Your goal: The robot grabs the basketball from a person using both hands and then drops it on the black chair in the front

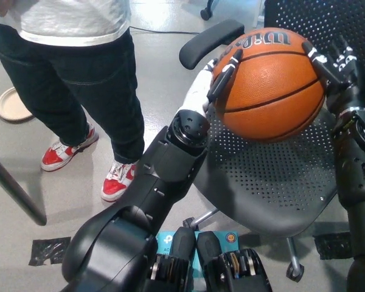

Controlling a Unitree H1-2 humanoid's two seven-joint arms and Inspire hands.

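Note:
An orange basketball [269, 85] hangs just above the seat of the black perforated office chair [274, 182]. My white left hand [216, 76] presses against the ball's left side, and my black right hand [334, 64] presses against its right side. Both hands clamp the ball between them. The ball's underside is close to the seat, and I cannot tell whether it touches. The chair's backrest [328, 18] rises behind the ball, and an armrest [210, 42] sticks out at its left.
A person in dark jeans [79, 79], a white shirt and red-and-white shoes [61, 155] stands at the left, close to my left arm. A dark pole [15, 188] slants across the lower left. A round plate [12, 104] lies on the grey floor.

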